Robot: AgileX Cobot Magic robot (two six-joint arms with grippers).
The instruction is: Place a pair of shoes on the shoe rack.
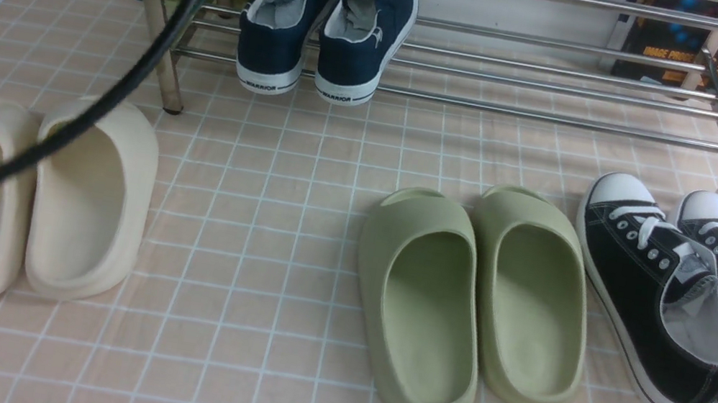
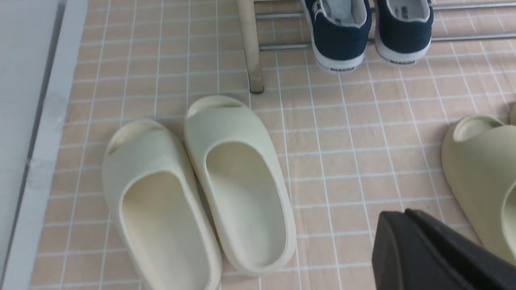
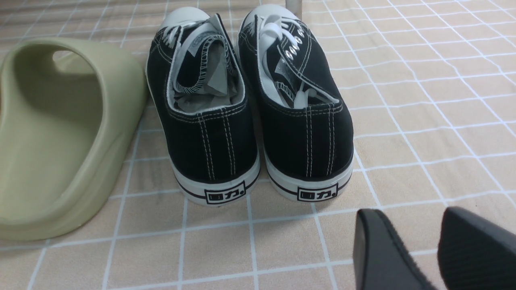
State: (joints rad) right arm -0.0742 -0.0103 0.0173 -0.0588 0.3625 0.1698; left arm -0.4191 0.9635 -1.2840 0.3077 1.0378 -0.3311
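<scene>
Above the tiled floor, the left gripper is seen closed and empty; the navy slip-ons are seated on the rack's lower bars, heels overhanging, and could be tipped off if bumped; the right gripper is parted, empty.

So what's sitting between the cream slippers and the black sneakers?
The green slides. The front view shows them on the floor between the cream slippers and the sneakers, much nearer the sneakers.

Bare tiled floor separates the white slides and green slides.
</scene>
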